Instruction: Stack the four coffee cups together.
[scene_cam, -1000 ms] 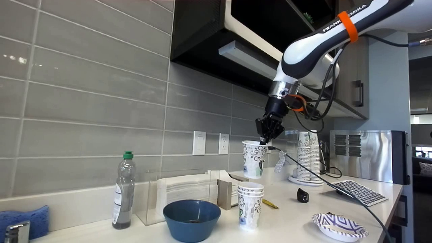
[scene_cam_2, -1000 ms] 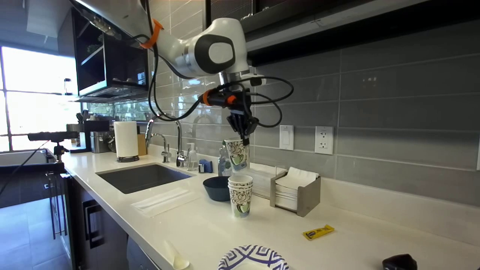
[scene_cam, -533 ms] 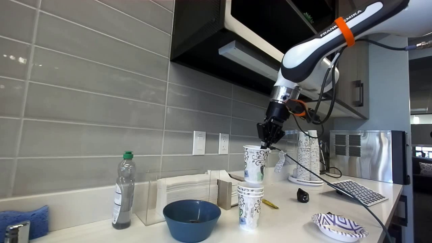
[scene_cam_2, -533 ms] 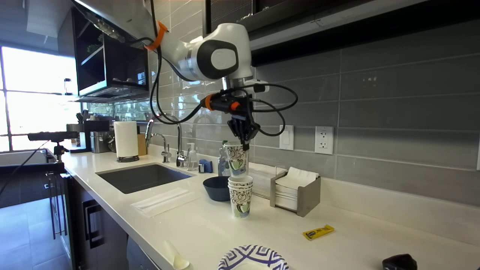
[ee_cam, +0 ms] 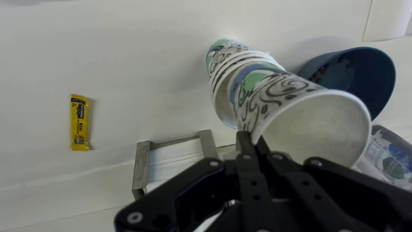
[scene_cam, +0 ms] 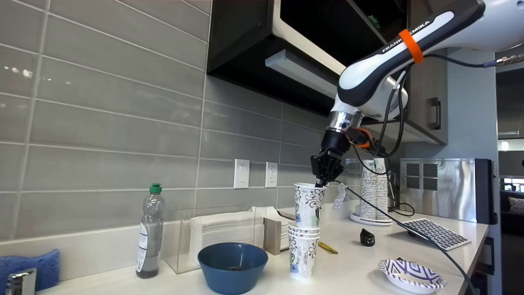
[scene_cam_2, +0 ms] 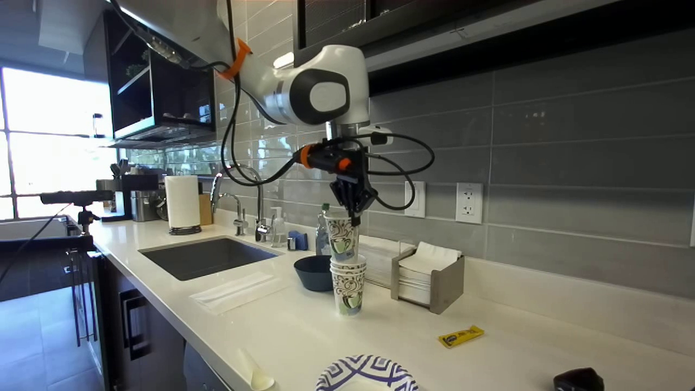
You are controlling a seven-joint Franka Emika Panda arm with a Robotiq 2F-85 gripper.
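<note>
One white patterned coffee cup (scene_cam: pixel 308 207) hangs upright from my gripper (scene_cam: pixel 320 185), pinched at its rim. It also shows in an exterior view (scene_cam_2: pixel 342 241) and in the wrist view (ee_cam: pixel 273 93). The other three cups stand nested upright on the counter as one stack (scene_cam: pixel 302 254), also in an exterior view (scene_cam_2: pixel 348 293) and the wrist view (ee_cam: pixel 225 53). The held cup's base overlaps the stack's open mouth in all views and seems to dip just inside it. In the wrist view the gripper (ee_cam: pixel 252 138) has one finger inside the rim and one outside.
A blue bowl (scene_cam: pixel 233 272) stands close beside the stack. A clear bottle with a green cap (scene_cam: pixel 150 241) stands farther along. A metal napkin holder (scene_cam_2: pixel 449 285) is behind the stack. A yellow packet (scene_cam_2: pixel 460 336) and a paper plate (scene_cam: pixel 413 278) lie on the counter.
My gripper has come down with the held cup. Its base has gone from above the stack to the level of the stack's top rim. The three-cup stack has not moved.
</note>
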